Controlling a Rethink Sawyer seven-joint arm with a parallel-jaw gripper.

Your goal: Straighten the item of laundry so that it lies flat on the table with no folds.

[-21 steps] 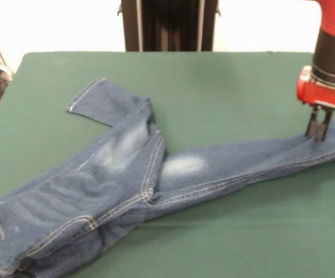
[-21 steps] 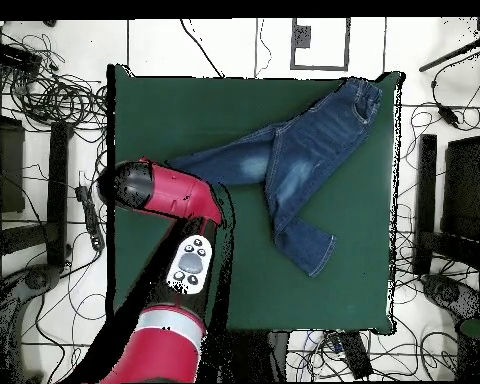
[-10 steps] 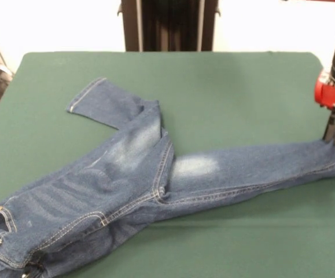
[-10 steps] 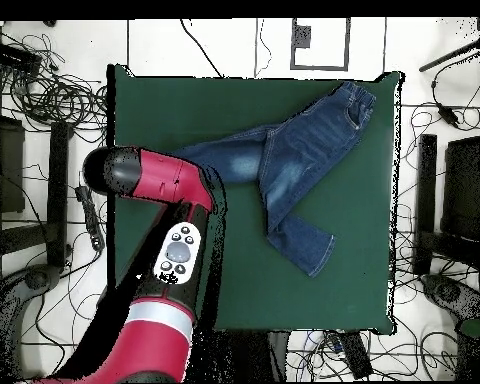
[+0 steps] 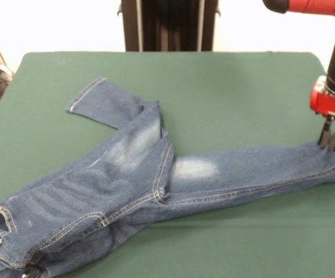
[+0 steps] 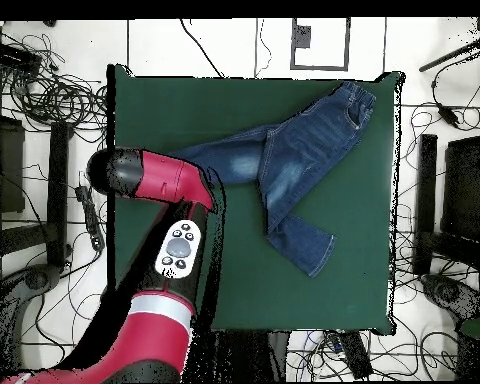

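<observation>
The item of laundry [image 5: 126, 179], a small pair of blue jeans with faded thigh patches, lies on the green table [image 5: 225, 87]. One leg stretches straight to the right edge. The other angles toward the far left, creased at the knee. The waistband sits at the near left corner and is partly cut off. My gripper [image 5: 331, 148] stands on the far end of the stretched leg, fingers pinched together on the denim. In the overhead view the jeans [image 6: 294, 160] cross the table [image 6: 244, 280], and the arm [image 6: 149, 180] hides the gripper and that leg's end.
The stretched leg reaches the table's right edge in the front view. A dark pedestal [image 5: 168, 24] stands behind the far edge. Cables and stands [image 6: 44, 90] surround the table on the floor.
The gripper dragged the leg end to the right, pulling the waist and body of the jeans that way while the other leg's cuff stayed in place, and straightening that leg. In the last half second it shifted slightly back left, and the jeans stayed put.
</observation>
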